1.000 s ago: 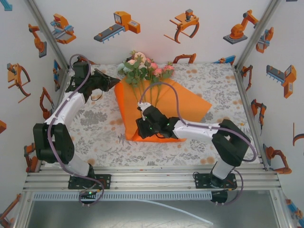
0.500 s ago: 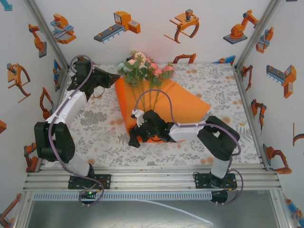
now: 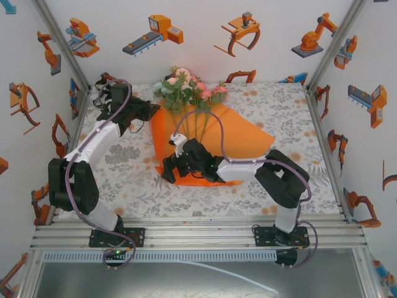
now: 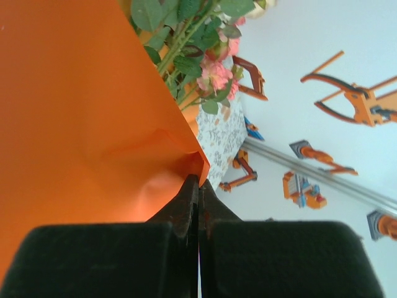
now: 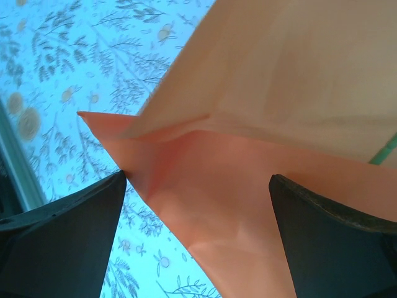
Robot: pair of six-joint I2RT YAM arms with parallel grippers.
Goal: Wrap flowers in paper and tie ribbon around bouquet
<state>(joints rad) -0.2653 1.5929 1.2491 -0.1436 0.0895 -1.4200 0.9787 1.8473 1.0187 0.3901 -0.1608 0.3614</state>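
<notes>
1. Here, at the back left of the flower-patterned worktop (image 3: 124,161), the left tool (image 4: 198,186) has its fingers pressed together, pinching a corner of the orange paper (image 3: 242,133) and holding that edge raised.
2. In the middle, the flowers (image 3: 186,90) lie on the paper. Their pink and white blooms and green leaves extend past its far edge, and their thin stems run down the sheet toward the arms.
3. Just left of centre, at the paper's near corner, the right tool (image 3: 166,176) has its fingers spread wide. The wrist camera shows a folded point of paper lying between them, gripped by neither finger.
4. To the right, the rest of the sheet lies spread flat on the worktop.
5. Judged from this, the wrapping has only begun. The flowers are placed and the left side is lifted, but no cone is formed. Rolling the paper closed and tying the ribbon are yet to be done.
</notes>
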